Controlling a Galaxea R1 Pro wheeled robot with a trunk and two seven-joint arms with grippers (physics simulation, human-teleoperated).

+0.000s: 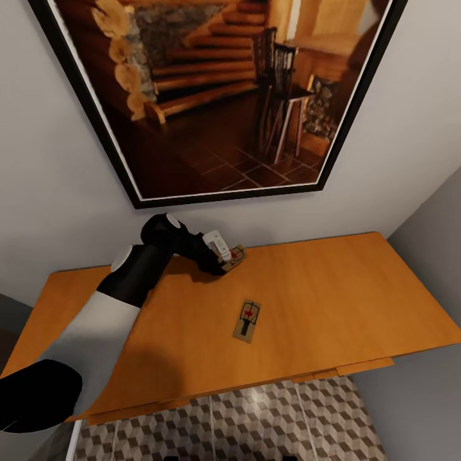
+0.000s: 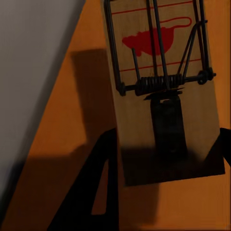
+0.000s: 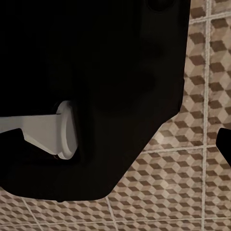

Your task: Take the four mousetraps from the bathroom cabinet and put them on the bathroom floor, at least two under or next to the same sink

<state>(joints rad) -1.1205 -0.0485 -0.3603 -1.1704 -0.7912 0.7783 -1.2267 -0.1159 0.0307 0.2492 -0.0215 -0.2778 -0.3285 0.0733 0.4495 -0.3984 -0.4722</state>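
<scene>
We see the left gripper [image 1: 225, 261] at the back of the cabinet [image 1: 320, 294] top w/ 1 mousetrap [image 1: 234, 255] between its fingers; can't tell if it's clamped. Flat wood board, dark wire spring, red print. A 2nd mousetrap [image 1: 248, 321] lies mid-top. Cube-pattern bathroom floor [image 1: 256, 422] below. Right gripper: can't tell.

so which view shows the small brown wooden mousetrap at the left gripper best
The left wrist view: the small brown wooden mousetrap appears close up, with its spring, wire bar and red mouse print clear. The head view shows it tiny at the left gripper on the orange-brown wooden cabinet top.
</scene>
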